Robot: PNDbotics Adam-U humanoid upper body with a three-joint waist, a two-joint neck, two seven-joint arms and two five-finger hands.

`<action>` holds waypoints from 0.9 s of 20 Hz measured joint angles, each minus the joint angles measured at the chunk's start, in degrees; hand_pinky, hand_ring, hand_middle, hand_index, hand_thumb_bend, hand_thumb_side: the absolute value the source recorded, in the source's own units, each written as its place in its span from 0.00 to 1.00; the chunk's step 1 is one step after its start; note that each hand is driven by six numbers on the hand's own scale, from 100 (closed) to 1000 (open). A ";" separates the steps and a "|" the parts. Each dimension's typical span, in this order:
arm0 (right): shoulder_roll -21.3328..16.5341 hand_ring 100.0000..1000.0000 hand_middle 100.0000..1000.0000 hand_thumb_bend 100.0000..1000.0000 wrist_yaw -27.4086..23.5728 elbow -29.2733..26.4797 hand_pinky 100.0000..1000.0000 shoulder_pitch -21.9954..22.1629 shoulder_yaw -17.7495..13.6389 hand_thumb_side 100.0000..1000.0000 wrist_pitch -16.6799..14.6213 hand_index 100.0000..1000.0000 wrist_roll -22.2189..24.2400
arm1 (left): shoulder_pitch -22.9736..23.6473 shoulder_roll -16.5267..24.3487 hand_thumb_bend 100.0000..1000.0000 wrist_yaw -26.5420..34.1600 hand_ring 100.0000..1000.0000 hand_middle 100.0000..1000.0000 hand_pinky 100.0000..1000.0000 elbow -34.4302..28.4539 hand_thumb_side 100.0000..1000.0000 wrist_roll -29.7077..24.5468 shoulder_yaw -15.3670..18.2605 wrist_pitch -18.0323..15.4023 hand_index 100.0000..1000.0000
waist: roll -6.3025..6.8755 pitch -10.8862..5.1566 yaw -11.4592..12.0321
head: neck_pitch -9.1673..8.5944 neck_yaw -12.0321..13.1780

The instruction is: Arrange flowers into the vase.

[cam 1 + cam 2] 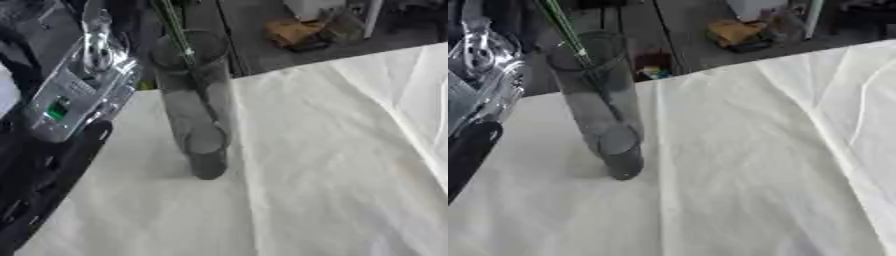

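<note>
A tall clear glass vase (194, 105) stands upright on the white cloth, left of the middle. A thin green flower stem (175, 30) runs down into its mouth from the top edge; the bloom is out of the picture. My left arm (66, 95), silver and black with a small green light, rises along the left side, just beside the vase. Only a dark part of my left hand (122, 12) shows at the top edge near the stem, and its grip is hidden. My right hand shows in neither view.
The white cloth (745, 165) covers the table and lies in soft creases to the right and front of the vase. Beyond the far edge is a dark floor with a yellow-brown object (741, 32) and white furniture legs.
</note>
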 measured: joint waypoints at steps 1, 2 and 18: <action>0.00 0.82 0.52 0.00 0.00 0.00 0.73 0.08 0.00 1.00 0.01 0.87 0.01 | 0.03 0.23 0.12 -0.42 0.40 0.25 0.33 -0.09 0.73 -0.04 0.00 -0.05 0.40 | 0.00 0.00 0.03 | 0.00 -0.02; 0.00 0.82 0.52 0.00 0.00 0.00 0.73 0.18 0.00 1.00 0.02 0.87 0.02 | 0.09 0.39 0.11 -0.86 0.42 0.28 0.36 -0.11 0.73 -0.07 -0.01 -0.08 0.43 | 0.00 -0.01 0.06 | 0.00 -0.03; 0.00 0.82 0.52 0.00 -0.06 0.00 0.73 0.39 0.00 1.00 0.17 0.87 0.13 | 1.20 1.77 0.00 -5.39 0.45 0.31 0.42 -0.07 0.79 -2.79 -0.71 2.46 0.44 | -0.02 -0.02 0.36 | 0.00 -0.38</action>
